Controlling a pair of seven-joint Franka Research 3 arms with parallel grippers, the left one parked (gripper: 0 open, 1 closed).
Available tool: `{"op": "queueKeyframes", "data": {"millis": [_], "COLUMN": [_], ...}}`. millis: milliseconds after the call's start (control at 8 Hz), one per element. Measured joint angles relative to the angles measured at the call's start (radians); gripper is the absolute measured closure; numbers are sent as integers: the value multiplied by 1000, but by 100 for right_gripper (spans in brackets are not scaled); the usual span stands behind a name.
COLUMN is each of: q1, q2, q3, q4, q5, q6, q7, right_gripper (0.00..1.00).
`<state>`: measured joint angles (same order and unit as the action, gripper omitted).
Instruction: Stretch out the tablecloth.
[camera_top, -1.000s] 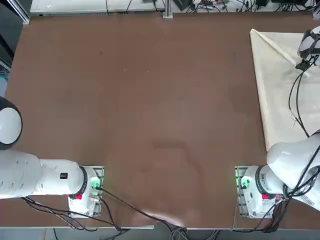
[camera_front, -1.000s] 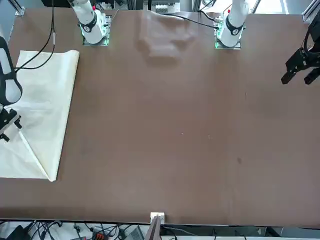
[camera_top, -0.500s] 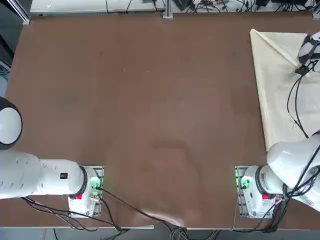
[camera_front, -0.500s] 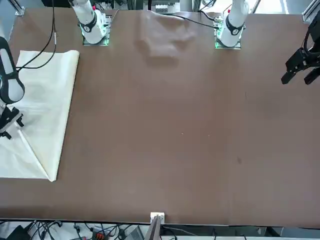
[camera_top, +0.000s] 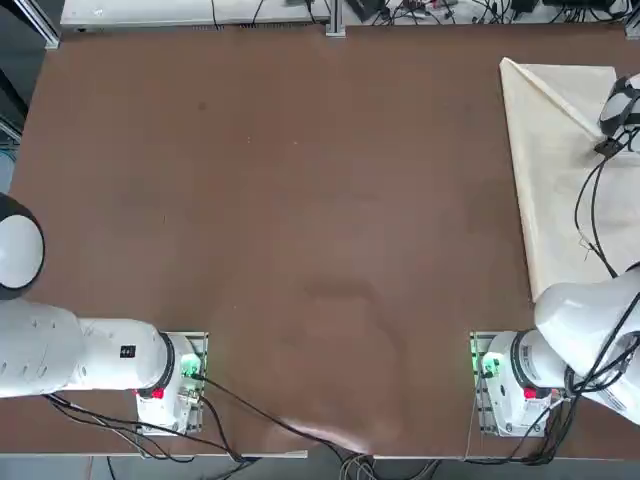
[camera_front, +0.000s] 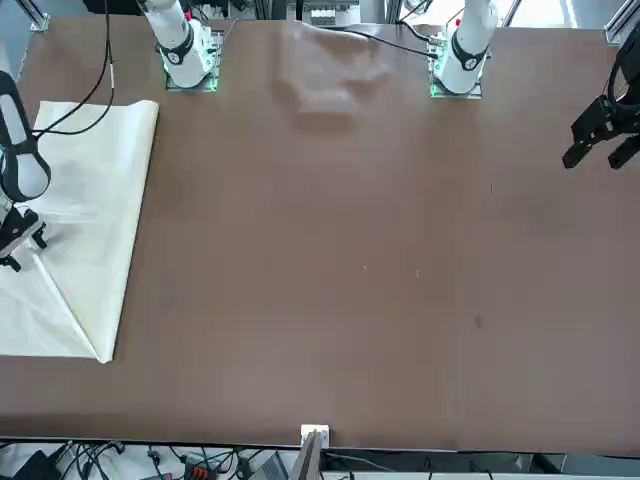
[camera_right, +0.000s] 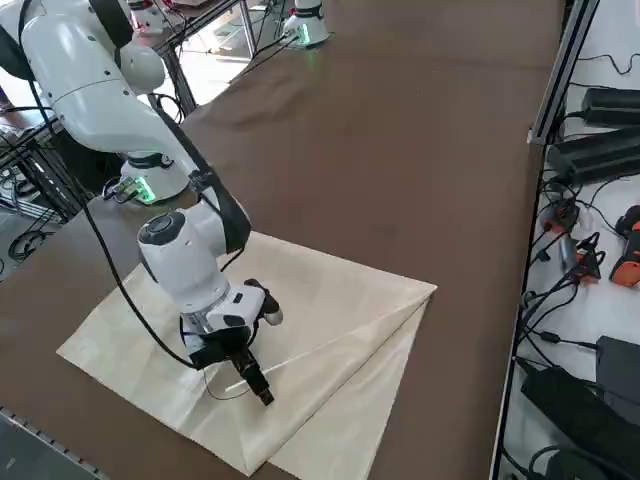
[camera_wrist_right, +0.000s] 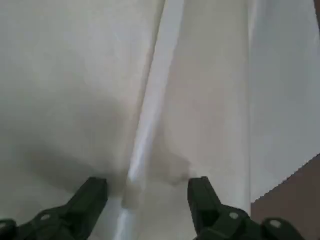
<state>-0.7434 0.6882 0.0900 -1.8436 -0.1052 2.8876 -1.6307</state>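
Observation:
The tablecloth (camera_top: 555, 170) lies folded at the table's right side, cream-beige, with one corner flap turned over along a diagonal fold (camera_right: 330, 345). My right gripper (camera_right: 255, 385) points down onto the cloth near that fold, close to the table's right edge. In the front view the gripper (camera_front: 15, 245) sits over the cloth (camera_front: 95, 200) at the picture's left. In the wrist view the gripper (camera_wrist_right: 147, 192) is open. Its two dark fingertips (camera_wrist_right: 200, 189) stand either side of a raised fold edge of the cloth (camera_wrist_right: 200, 75), with nothing gripped between them.
The bare brown table (camera_top: 300, 200) stretches from the cloth to the left. My right arm's black cable (camera_top: 590, 220) hangs over the cloth. The parked left arm's gripper (camera_front: 600, 140) hovers at the opposite side. Power supplies and cables (camera_right: 600, 130) lie beyond the far edge.
My right gripper has shifted slightly over the cloth, towards my base side of the table. The cloth has not moved.

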Motion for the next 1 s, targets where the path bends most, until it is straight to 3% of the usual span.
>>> {"op": "queueKeyframes", "data": {"millis": [250,625,750,1000], "q1": [0,0,0,0], "q2": [-1,-2,-2,-4], "q3": [1,5,9,19], "q4": [0,0,-2,-2], "q5": [0,0,0,1], "q6": [1,-5,-10,-15], "q7": [0,0,0,23], "right_gripper": [19,78,93,98]}}
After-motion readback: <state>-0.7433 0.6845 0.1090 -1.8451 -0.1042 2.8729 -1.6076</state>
